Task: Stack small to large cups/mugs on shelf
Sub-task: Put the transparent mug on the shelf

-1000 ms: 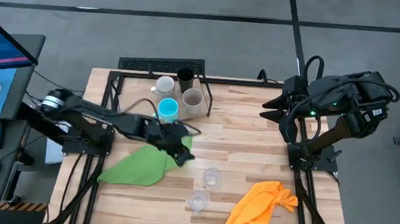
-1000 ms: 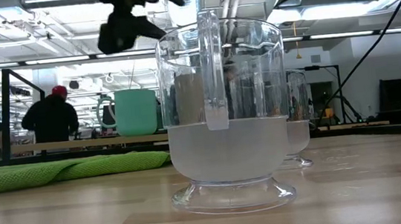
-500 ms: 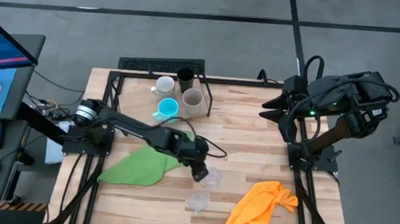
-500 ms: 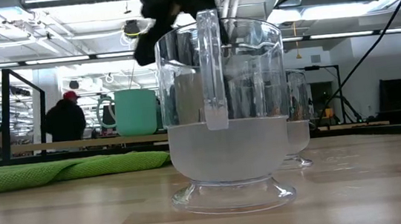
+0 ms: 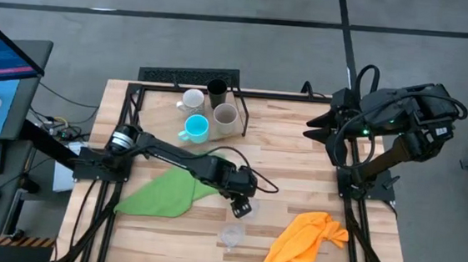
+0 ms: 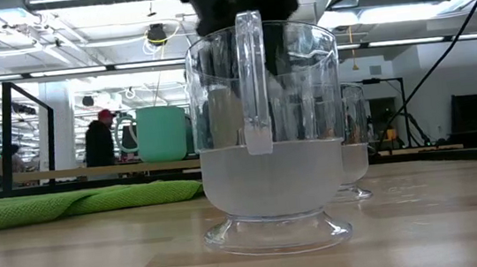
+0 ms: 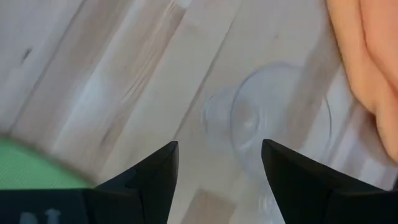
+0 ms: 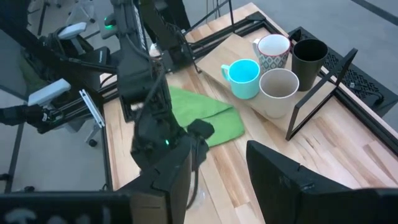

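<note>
My left gripper point(image 5: 243, 204) hangs open above the farther clear glass point(image 5: 249, 210), which stands upright on its foot on the table. In the left wrist view the open fingers point(image 7: 217, 146) look down on that glass point(image 7: 280, 118), just beyond one fingertip. The nearer clear glass point(image 5: 232, 234) stands in front of the other and fills the low view point(image 6: 266, 139), with the left gripper point(image 6: 242, 0) above it. The blue mug point(image 5: 195, 128), white mug point(image 5: 192, 100), grey-beige cup point(image 5: 225, 118) and black cup point(image 5: 217, 89) stand on the shelf point(image 5: 168, 113). My right gripper point(image 5: 318, 125) waits open over the table's right side.
A green cloth point(image 5: 166, 194) lies under the left arm, and an orange cloth point(image 5: 305, 237) lies near the right front corner. The shelf's black wire frame point(image 5: 242, 107) stands at its right edge. A person point(image 6: 100, 139) walks in the room behind.
My left gripper has swung from beside the blue mug, over the green cloth, toward the table's right and near edge, and now hangs over the farther glass. The glasses have not moved. The person in the background has walked to the right.
</note>
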### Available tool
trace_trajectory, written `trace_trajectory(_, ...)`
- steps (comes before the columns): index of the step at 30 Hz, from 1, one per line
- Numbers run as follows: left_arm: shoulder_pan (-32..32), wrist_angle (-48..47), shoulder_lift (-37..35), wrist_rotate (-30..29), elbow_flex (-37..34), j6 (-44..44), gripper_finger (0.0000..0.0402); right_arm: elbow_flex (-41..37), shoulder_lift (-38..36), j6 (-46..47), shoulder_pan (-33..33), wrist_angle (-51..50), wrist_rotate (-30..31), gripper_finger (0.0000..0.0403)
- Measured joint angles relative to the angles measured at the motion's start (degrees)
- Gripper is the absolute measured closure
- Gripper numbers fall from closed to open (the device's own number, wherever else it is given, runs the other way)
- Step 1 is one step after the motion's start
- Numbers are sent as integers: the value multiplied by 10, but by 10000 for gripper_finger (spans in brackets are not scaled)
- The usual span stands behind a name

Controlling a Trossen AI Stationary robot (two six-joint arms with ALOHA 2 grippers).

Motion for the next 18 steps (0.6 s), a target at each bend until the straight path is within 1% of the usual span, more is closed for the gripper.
trace_trajectory(7,-1,-34,18,2,-1,10,180,0,0,0,1,-1,0,227)
trace_trajectory(10,-2,-26,18,-18,-1,7,180,0,0,0,1,-2,0,227)
trace_trajectory(12,1,-30,14,-16,-1,5,182,0,0,0,1,-2,0,227)
trace_trajectory(15,5,-32,13,-10,-1,4,204,0,0,0,1,0,0,227)
trace_trajectory(18,6,-40,18,-10,-1,5,241,0,0,0,1,0,0,227)
